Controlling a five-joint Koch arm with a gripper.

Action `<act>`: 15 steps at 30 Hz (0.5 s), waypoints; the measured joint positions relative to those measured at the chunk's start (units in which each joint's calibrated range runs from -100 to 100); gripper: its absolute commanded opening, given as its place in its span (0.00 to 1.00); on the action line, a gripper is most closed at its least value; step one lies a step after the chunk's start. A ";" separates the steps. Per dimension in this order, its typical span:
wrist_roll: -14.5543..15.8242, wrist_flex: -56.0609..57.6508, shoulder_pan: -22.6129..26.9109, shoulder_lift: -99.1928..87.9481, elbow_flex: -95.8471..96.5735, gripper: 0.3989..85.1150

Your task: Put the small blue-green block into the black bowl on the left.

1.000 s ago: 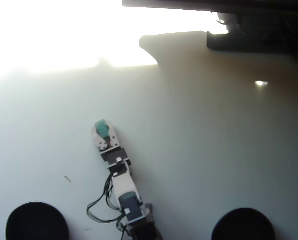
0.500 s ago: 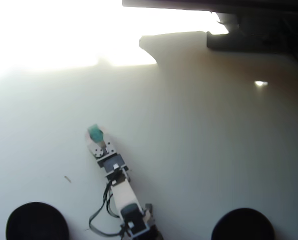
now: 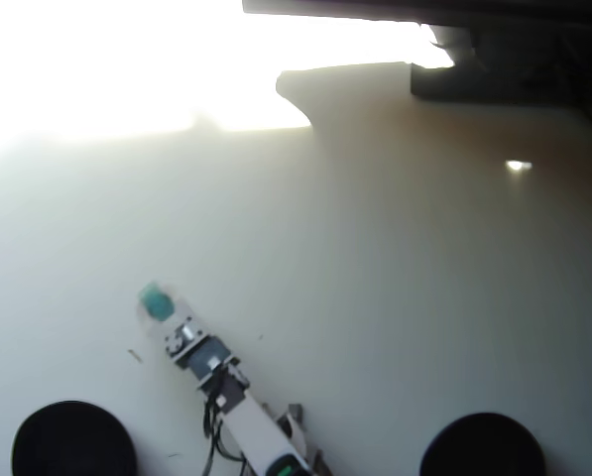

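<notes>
**Block at the arm's tip, both bowls cut by the lower edge**

Though the overhead view takes in most of the pale surface (image 3: 395,297), a good deal is hard to read. Its upper left burns out to pure white glare, and nothing can be made out there. The top right is dark clutter (image 3: 504,59), too shadowed to name, casting a slanted shadow onto the surface. One small bright glint (image 3: 518,166) sits to the right.

Both round bowls are cut off by the lower edge: the black bowl (image 3: 72,441) at lower left, the second black bowl (image 3: 482,446) at lower right, well apart. The arm (image 3: 241,421) enters from the bottom between them, nearer the left one, its base out of frame, slanting up and left.

The small blue-green block (image 3: 156,298) sits at the very tip of the gripper (image 3: 163,309), blurred, up and right of the black bowl and clear of it. The jaws themselves are smeared and mostly hidden; they seem to be pinching the block, though whether it is raised off the surface cannot be told.

A tiny dark speck (image 3: 134,355) lies just left of the arm.
</notes>
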State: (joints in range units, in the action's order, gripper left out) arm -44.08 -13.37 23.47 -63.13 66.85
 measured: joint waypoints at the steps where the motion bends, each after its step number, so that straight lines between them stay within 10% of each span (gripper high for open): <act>1: 0.15 0.90 0.68 -1.52 0.00 0.03; 15: 1.12 11.52 6.45 -20.83 0.09 0.03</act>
State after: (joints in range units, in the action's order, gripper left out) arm -42.95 -1.85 29.91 -83.96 66.94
